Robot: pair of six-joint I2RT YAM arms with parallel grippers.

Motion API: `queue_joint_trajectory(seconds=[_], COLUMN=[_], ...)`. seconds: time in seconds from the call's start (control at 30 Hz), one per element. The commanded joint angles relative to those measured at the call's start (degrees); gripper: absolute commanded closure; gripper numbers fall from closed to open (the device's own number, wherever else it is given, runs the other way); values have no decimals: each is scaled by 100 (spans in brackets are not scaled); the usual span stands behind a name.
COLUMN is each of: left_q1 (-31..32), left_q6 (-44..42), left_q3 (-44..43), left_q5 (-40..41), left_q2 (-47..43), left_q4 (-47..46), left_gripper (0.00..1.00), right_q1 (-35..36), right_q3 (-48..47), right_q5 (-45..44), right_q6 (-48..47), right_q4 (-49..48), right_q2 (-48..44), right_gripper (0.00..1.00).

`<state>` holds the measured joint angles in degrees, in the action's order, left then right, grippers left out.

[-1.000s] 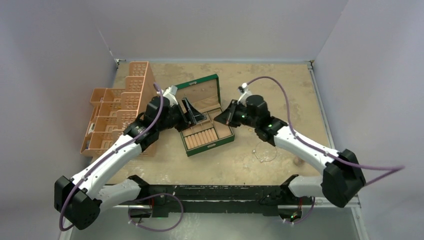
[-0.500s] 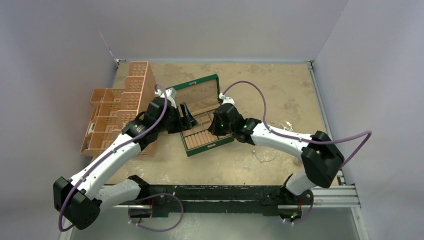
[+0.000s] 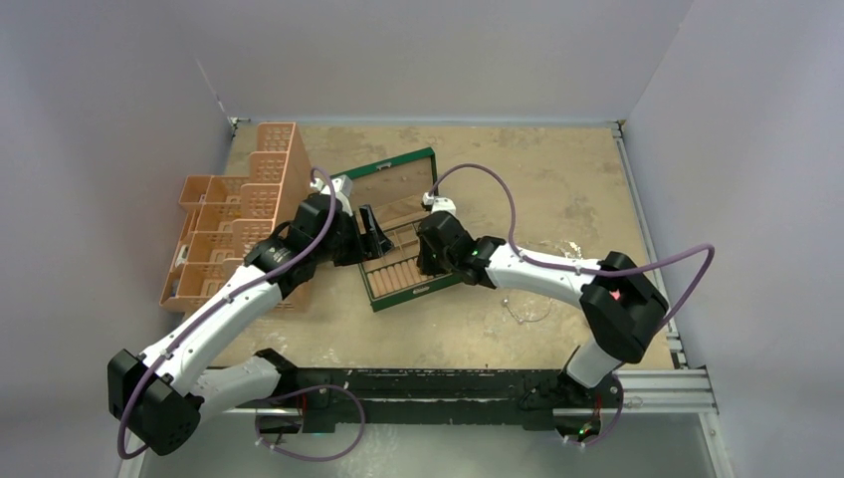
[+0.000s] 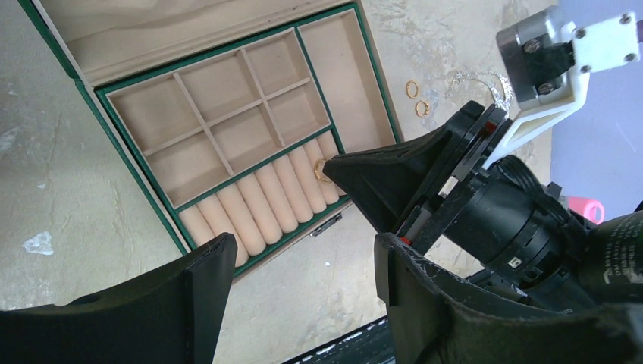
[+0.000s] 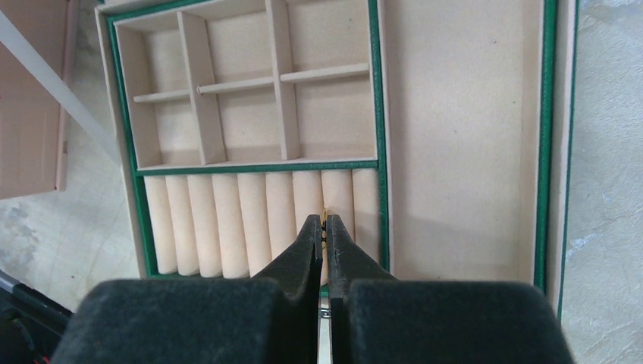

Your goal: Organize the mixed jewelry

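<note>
Progress slight: tiny gold ring [image 5: 324, 218] pinched by right gripper [image 5: 324, 224] over tan rolls of green box [image 5: 544, 152]; left gripper [image 4: 301, 262] spread, empty. Outstanding: two gold rings [image 4: 412, 89], glittery chain [image 4: 478, 80], silver wire hoop [image 3: 527, 309].

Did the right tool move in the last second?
Yes. The right tool, shut on a gold ring, moved down, toward the ring rolls of the green box.

Seeing a gold ring [image 4: 319, 168] nipped in the right pincer [image 4: 330, 165] over the green box [image 4: 127, 144], plus two loose rings [image 4: 412, 89] on the bench [image 4: 425, 30].
</note>
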<state>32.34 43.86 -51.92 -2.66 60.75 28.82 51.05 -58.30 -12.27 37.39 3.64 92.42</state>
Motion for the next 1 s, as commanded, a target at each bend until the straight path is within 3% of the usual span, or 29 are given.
queue_joint_trajectory(seconds=[0.0,0.53,0.83,0.97], left_q1=[27,26,25,21], left_q6=[-105,-79,-64,-70], left_q3=[-180,-169,-138,-111], left_q5=[81,41,37,13], left_q2=[-89,-11,33,25], left_q4=[-150,-241,-257,-269], left_gripper=[33,33,34,34], right_q1=[104,536,643,643], right_q3=[-211,-209,-144,-275], right_q5=[-147,-1012,-1057,-949], right_q6=[-223,-563,-390,-195], right_q4=[11,-23,65,209], right_q2=[-15,364,494,475], right_gripper=[100,100,100,94])
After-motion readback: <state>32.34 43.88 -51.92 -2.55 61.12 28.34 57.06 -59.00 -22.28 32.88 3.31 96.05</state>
